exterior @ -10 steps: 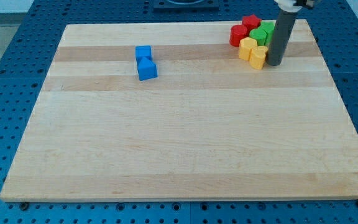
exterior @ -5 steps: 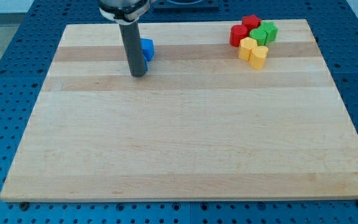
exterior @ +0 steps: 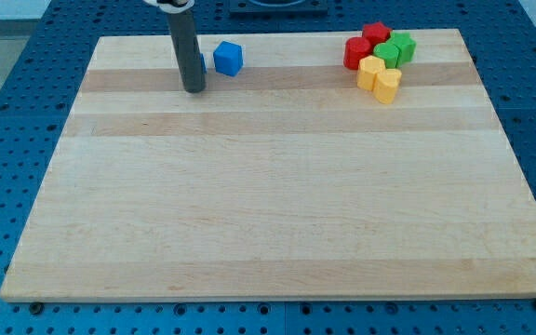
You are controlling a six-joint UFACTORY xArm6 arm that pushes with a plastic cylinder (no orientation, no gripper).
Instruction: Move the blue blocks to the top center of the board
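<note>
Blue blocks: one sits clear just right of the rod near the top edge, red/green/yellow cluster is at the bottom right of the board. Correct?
Not quite. The camera view shows the red, green and yellow blocks clustered at the board's top right, not its bottom right. The rest holds: one blue block sits clear just right of the rod, with my tip to its lower left.
</note>
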